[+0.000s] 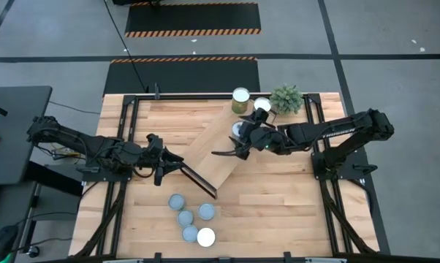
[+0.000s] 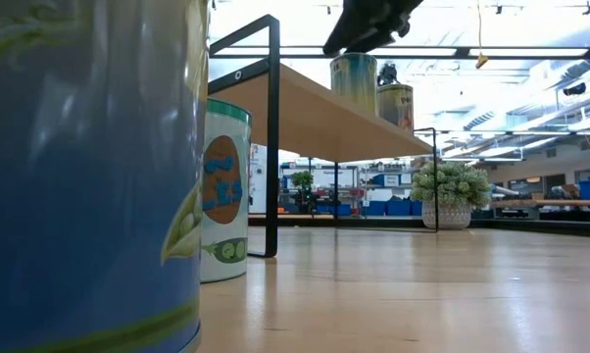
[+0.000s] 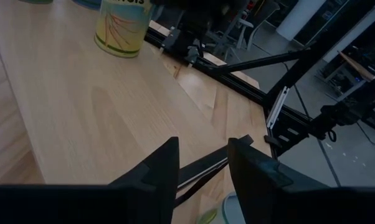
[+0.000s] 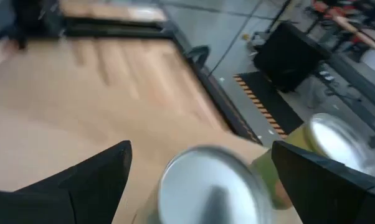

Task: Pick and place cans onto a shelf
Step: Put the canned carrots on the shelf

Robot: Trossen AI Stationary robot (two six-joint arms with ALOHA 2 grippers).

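The light-wood shelf [image 1: 216,150] lies slantwise across the table's middle. Three cans stand on it: two at its far end [image 1: 240,98] [image 1: 262,106] and one [image 1: 238,130] a little nearer. My right gripper [image 1: 233,142] is open. In the right wrist view its fingers stand wide apart on either side of that nearer can's pale top [image 4: 206,183], with a gap on each side. Several more cans [image 1: 191,219] stand on the tabletop near the front edge. My left gripper [image 1: 170,159] is closed on the shelf's near dark end frame [image 3: 203,168].
A small green potted plant [image 1: 286,98] stands at the table's far right, beside the shelf's far end. In the low view two of the table cans [image 2: 79,176] [image 2: 221,196] stand close to the camera. Bare tabletop lies right of the shelf [image 1: 278,197].
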